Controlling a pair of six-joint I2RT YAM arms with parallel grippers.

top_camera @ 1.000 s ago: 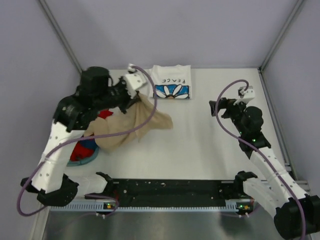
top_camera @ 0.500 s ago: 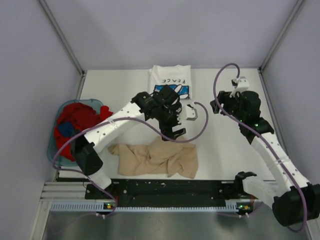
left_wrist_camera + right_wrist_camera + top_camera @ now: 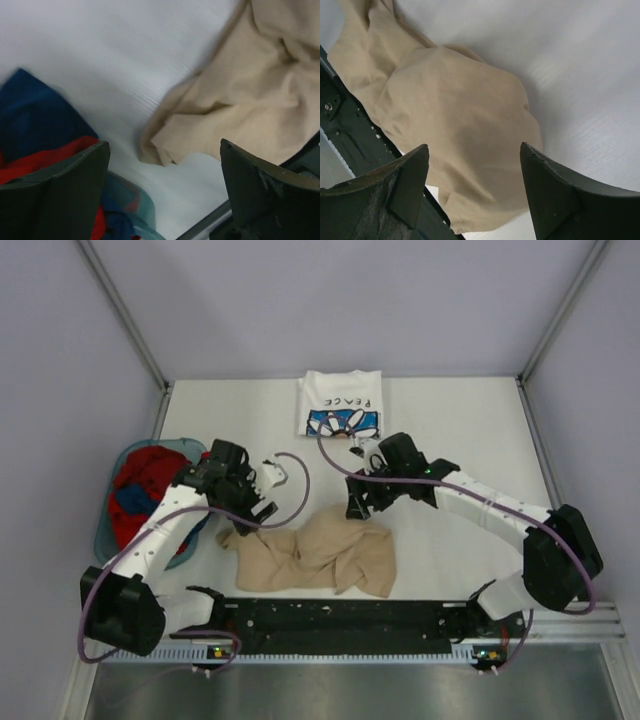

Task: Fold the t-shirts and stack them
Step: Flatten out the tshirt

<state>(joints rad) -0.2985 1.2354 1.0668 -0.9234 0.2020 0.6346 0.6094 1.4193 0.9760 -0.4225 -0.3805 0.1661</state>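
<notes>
One tan t-shirt (image 3: pixel 318 556), one daisy-print t-shirt (image 3: pixel 342 405), one teal basket (image 3: pixel 107 532) of red and blue shirts (image 3: pixel 143 483).

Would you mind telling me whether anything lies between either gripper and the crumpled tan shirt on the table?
Nothing visible does. The left gripper hangs open over the tan shirt at its left corner, the right gripper open above its right side; the teal basket sits just beside its left corner and the black bar runs along its near edge.
</notes>
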